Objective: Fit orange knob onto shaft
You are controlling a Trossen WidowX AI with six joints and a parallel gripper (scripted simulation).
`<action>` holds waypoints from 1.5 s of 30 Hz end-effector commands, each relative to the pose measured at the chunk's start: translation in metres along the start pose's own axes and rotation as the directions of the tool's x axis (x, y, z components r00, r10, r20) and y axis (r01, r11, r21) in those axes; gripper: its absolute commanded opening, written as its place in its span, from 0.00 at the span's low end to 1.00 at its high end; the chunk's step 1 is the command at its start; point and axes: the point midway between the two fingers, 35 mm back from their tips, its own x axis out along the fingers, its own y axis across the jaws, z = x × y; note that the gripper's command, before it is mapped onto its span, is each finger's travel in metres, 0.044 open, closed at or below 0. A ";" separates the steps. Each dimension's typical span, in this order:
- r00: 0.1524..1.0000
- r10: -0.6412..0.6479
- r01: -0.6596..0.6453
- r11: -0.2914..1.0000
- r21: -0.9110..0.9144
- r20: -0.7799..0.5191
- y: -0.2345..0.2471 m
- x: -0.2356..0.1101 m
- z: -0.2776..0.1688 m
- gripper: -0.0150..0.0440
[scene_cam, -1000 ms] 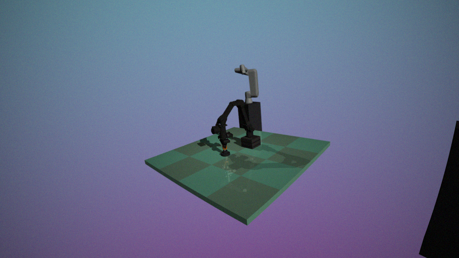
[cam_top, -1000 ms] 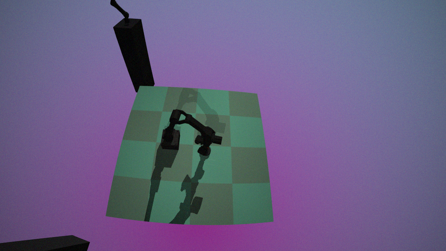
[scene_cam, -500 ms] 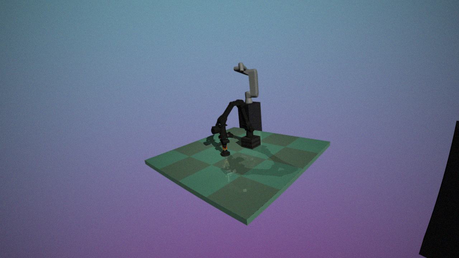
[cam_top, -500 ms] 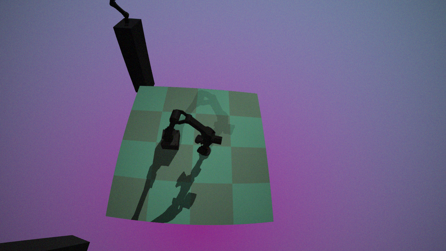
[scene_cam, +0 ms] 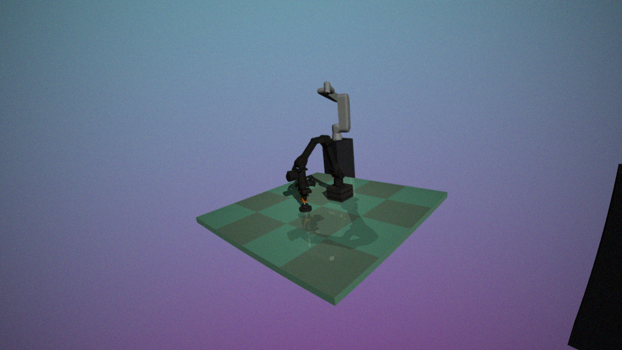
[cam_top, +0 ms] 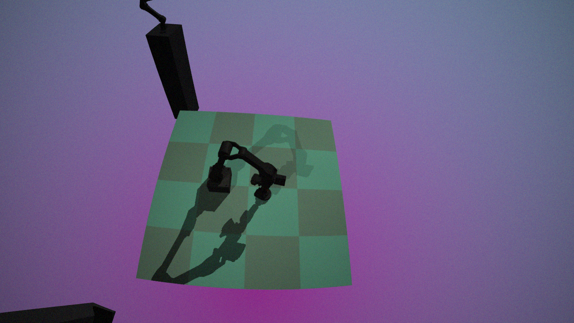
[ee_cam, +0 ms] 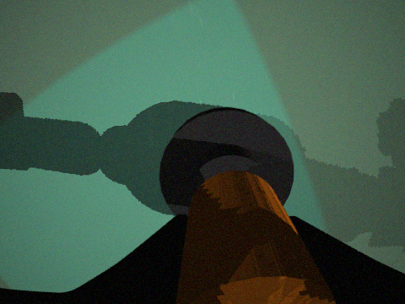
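Observation:
In the wrist view the orange knob (ee_cam: 248,253) fills the lower middle, held upright between my two dark fingers. Its far end points straight at the dark round pedestal (ee_cam: 186,158) below it and covers the middle of the pedestal, so the silver shaft is hidden. I cannot tell whether the knob's end touches the pedestal. In the exterior view my gripper (scene_cam: 303,198) holds the knob (scene_cam: 303,200) just above the pedestal (scene_cam: 305,208). In the top view the pedestal (cam_top: 266,195) shows as a dark disc under the wrist and the knob is hidden there.
The arm's base (cam_top: 219,179) (scene_cam: 339,191) stands on the green checkered floor (cam_top: 321,257) (scene_cam: 330,265) near the pedestal. A tall dark pillar (cam_top: 171,68) (scene_cam: 343,157) carrying a second arm stands at the floor's back edge. Dark slabs sit at the frame edges.

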 end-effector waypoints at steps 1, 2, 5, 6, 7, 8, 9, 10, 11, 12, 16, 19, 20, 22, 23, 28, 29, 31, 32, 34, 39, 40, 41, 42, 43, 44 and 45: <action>1.000 0.001 -0.002 0.999 -0.047 -0.008 0.000 -0.004 -0.003 0.25; 1.000 0.001 -0.002 0.999 -0.047 -0.008 -0.001 -0.003 -0.003 0.25; 1.000 0.001 -0.002 0.999 -0.047 -0.008 -0.001 -0.001 -0.003 0.25; 1.000 0.001 -0.002 0.999 -0.047 -0.008 -0.001 -0.001 -0.003 0.25; 1.000 0.001 -0.002 0.999 -0.047 -0.008 -0.001 -0.001 -0.003 0.25; 1.000 0.001 -0.002 0.999 -0.047 -0.008 -0.001 -0.001 -0.003 0.25; 1.000 0.001 -0.002 0.999 -0.047 -0.008 -0.001 -0.001 -0.003 0.25; 1.000 0.001 -0.002 0.999 -0.047 -0.008 -0.001 -0.001 -0.003 0.25; 1.000 0.001 -0.002 0.999 -0.047 -0.008 -0.001 0.000 -0.002 0.25; 1.000 0.001 -0.002 0.999 -0.047 -0.008 -0.001 0.000 -0.002 0.25; 1.000 0.001 -0.002 0.999 -0.047 -0.008 0.000 0.001 0.000 0.25; 1.000 0.001 -0.002 0.999 -0.047 -0.008 0.000 0.002 0.000 0.25; 1.000 0.001 -0.002 0.999 -0.047 -0.008 0.000 0.003 0.000 0.25; 1.000 0.001 -0.002 0.999 -0.047 -0.008 0.000 0.000 -0.001 0.25; 1.000 0.001 -0.002 0.999 -0.047 -0.008 0.000 -0.001 -0.001 0.25; 1.000 0.001 -0.002 0.997 -0.074 -0.008 0.000 -0.002 -0.002 0.25; 1.000 0.001 -0.002 0.996 -0.091 -0.008 0.000 -0.002 -0.002 0.25; 1.000 0.001 -0.002 0.995 -0.099 -0.008 -0.001 -0.002 -0.003 0.25; 1.000 0.001 -0.002 0.995 -0.099 -0.008 -0.001 -0.001 -0.003 0.25; 1.000 0.001 -0.002 0.995 -0.099 -0.008 0.000 0.000 -0.002 0.25; 1.000 0.001 -0.002 0.995 -0.099 -0.008 0.000 0.001 -0.001 0.25; 1.000 0.001 -0.002 0.995 -0.099 -0.008 0.000 0.001 -0.001 0.25; 1.000 0.001 -0.002 0.995 -0.099 -0.008 0.000 0.001 0.000 0.25; 1.000 0.001 -0.002 0.995 -0.099 -0.008 0.000 0.002 0.000 0.25; 1.000 0.001 -0.002 0.995 -0.099 -0.008 0.000 0.002 0.000 0.25; 1.000 0.001 -0.002 0.995 -0.099 -0.008 0.000 0.002 0.000 0.25; 1.000 0.001 -0.002 0.995 -0.099 -0.008 0.000 0.003 0.000 0.25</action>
